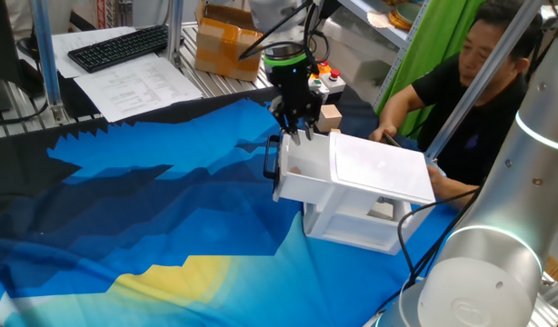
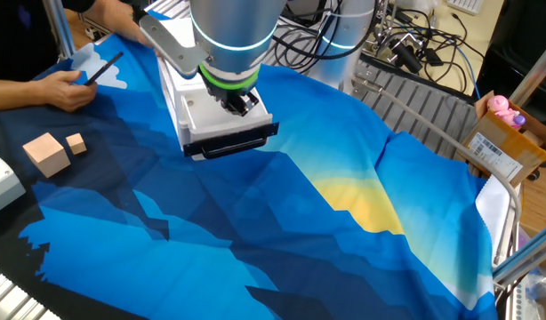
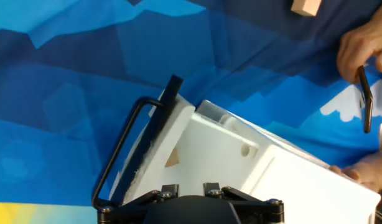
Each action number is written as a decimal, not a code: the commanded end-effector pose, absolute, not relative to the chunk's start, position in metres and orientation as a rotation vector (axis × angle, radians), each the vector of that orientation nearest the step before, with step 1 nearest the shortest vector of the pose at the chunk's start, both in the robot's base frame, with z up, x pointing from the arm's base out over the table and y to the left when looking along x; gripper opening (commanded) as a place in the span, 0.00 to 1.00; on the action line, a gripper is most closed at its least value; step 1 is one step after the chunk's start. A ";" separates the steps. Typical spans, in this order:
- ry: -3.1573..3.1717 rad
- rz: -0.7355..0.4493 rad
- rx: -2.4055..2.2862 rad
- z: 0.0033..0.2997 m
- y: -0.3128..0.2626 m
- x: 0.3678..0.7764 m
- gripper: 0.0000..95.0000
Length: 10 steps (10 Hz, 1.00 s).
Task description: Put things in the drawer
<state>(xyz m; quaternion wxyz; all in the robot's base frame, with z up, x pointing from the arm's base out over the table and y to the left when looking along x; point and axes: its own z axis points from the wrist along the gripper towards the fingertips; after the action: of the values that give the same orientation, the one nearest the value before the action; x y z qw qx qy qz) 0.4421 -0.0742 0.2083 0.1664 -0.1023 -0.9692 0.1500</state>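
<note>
The tool (image 1: pixel 300 134) hung just over the open drawer (image 1: pixel 302 168). The drawer was pulled out of the little white cabinet (image 1: pixel 379 177), and its black handle (image 3: pixel 125 158) faced away from the cabinet. The tool was slightly open, with a small gap between its tips.

One small block (image 3: pixel 172 157) lay inside the drawer, near the front wall. Two more blocks sat on the worktop (image 2: pixel 282 222), well apart from the drawer. One was bigger (image 2: pixel 45 153) and one was little (image 2: pixel 76 143), just beside it. A person's hand (image 2: pixel 55 89) held a dark pen near them.

So one block looked done, and two were left, I think.

What could go wrong? The tool was very close to the drawer walls. If it moved sideways before going up, it might bump the drawer and push it or tip the cabinet. The person's hand was near the blocks too, so the arm could hit it when reaching there.
</note>
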 end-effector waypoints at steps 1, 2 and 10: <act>-2.745 0.162 -0.483 0.207 -0.068 0.444 0.00; -2.740 0.108 -0.525 0.205 -0.064 0.446 0.00; -2.724 0.039 -0.668 0.192 -0.032 0.470 0.00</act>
<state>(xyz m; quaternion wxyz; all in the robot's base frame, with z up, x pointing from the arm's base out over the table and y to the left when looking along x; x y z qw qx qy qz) 0.4680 -0.0357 0.1941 0.1720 -0.2303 -0.9578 0.0087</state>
